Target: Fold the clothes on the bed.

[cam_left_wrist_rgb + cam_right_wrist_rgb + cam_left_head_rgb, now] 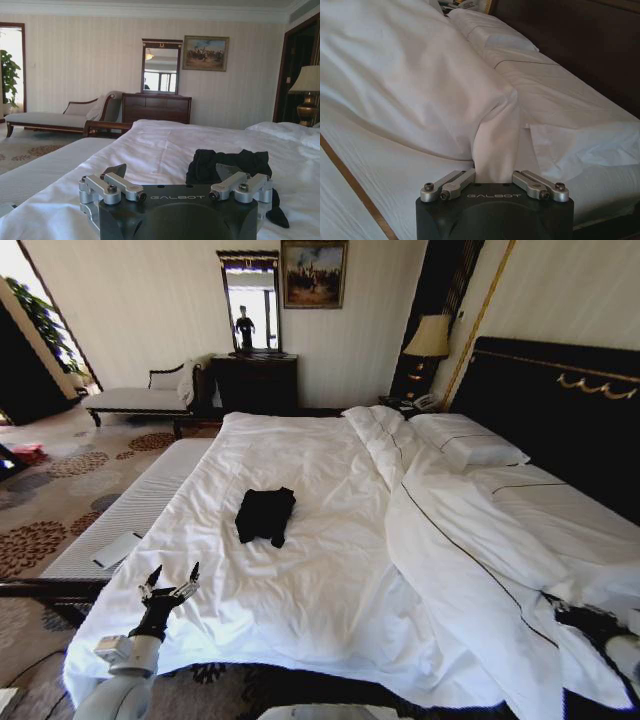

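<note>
A: Where's your garment? One black T-shirt (265, 514), in a loose bundle, lies on the white duvet (330, 570) near the middle of the bed (560, 410). From here it looks crumpled and unfolded, with loose ends sticking out.

B: And the arms?

A: Your left pincer (168, 590) hovers at the foot corner of the bed, its fingers spread wide with nothing between them. It sits well short of the shirt and faces it, which I'd read as a retreat or ready pose. In its own wrist view the shirt (235, 167) sits just beyond the fingertips.

B: The right?

A: Your right pincer (495, 175) is low at the bed's right side, over rumpled duvet; its fingers are nearly shut and hold a fold of the duvet. It seems clear of the shirt.

B: Counts?

A: One shirt, two pincers, two pillows (468, 440) at the headboard, one lamp (430, 338).
</note>
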